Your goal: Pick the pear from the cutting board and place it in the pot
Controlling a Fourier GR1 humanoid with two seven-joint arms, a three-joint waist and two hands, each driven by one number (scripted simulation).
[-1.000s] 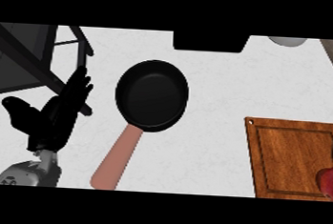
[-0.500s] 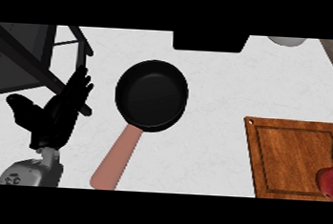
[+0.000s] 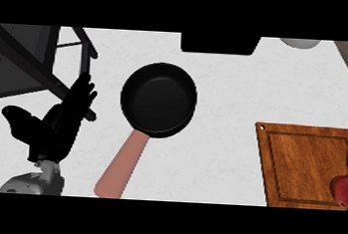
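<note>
A red pear [image 3: 346,188] lies at the right edge of the wooden cutting board [image 3: 303,165], partly cut off by the view's border. A black pan [image 3: 159,99] with a pinkish handle [image 3: 123,165] sits in the middle of the white counter. My left hand [image 3: 55,125] stands at the lower left, fingers straight and pointing up, holding nothing, well left of the pan. My right hand just shows at the right edge, above the pear.
A dark metal rack [image 3: 32,62] fills the upper left corner, just above my left hand. A black object [image 3: 219,43] lies at the counter's back edge and a white round thing [image 3: 300,43] at the top right.
The left hand has hardly moved. Pan, board and pear have not moved.
</note>
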